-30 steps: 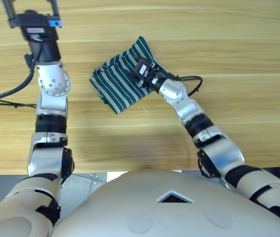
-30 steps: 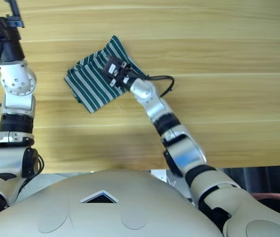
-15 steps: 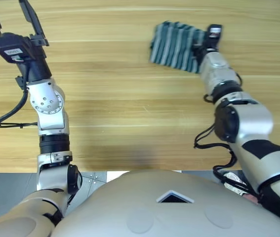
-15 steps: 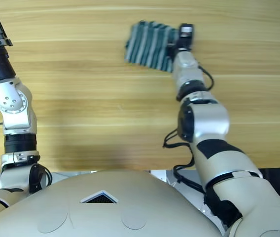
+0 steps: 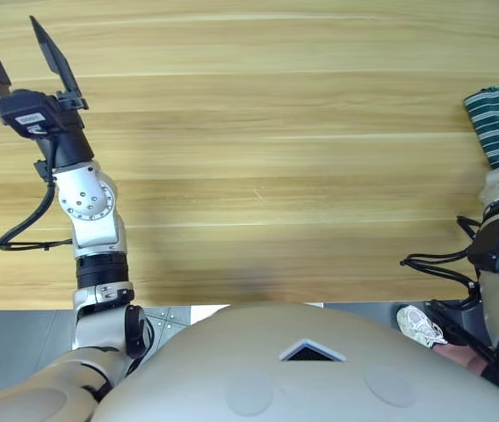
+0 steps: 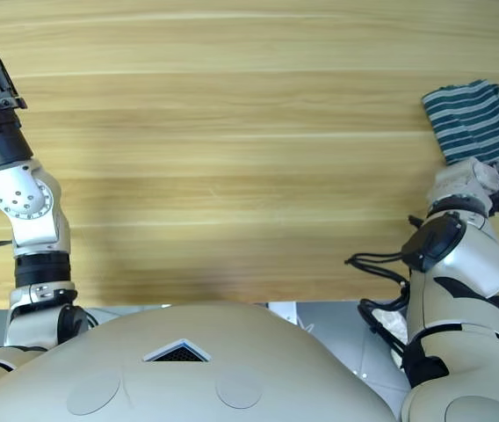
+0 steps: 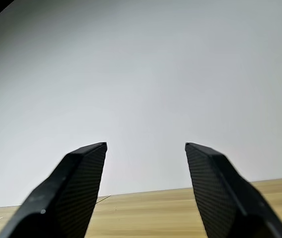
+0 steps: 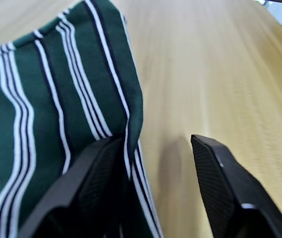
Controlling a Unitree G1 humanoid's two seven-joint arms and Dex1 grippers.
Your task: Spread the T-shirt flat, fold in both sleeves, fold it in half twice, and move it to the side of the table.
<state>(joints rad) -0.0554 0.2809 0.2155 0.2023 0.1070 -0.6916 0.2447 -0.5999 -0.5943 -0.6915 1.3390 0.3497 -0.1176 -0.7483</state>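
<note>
Right wrist view, nearest first: the right gripper stands part open and clamps nothing. One finger sits against the edge of the folded striped T-shirt, the other over bare wooden table. The shirt lies just ahead of it, at the table's right-hand side, slightly skewed to the edge. The right arm is plainly the nearer one; I'd judge only backing off remains. Far across, the left gripper hangs raised, spread wide, empty.
</note>
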